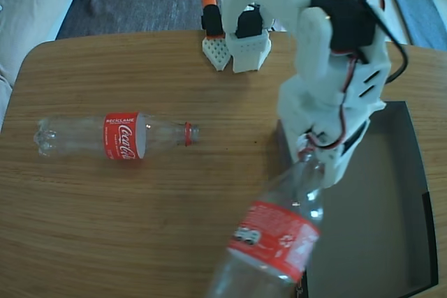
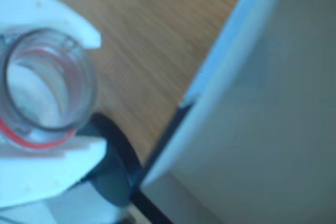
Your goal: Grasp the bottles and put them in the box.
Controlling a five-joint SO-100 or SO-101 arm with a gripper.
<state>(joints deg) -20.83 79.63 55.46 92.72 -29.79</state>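
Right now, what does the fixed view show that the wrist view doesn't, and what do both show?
Only the fixed view shows the second bottle lying on the table and the held bottle's red label. Only the wrist view looks down into the held bottle's open mouth. Both show the pincer shut on the held bottle beside the box.

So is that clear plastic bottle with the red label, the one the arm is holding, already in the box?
Not yet. The held clear plastic bottle hangs tilted from the gripper, over the dark grey box's left edge.

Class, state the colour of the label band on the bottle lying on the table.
Red with white Coca-Cola lettering on the lying bottle, clearest in the fixed view.
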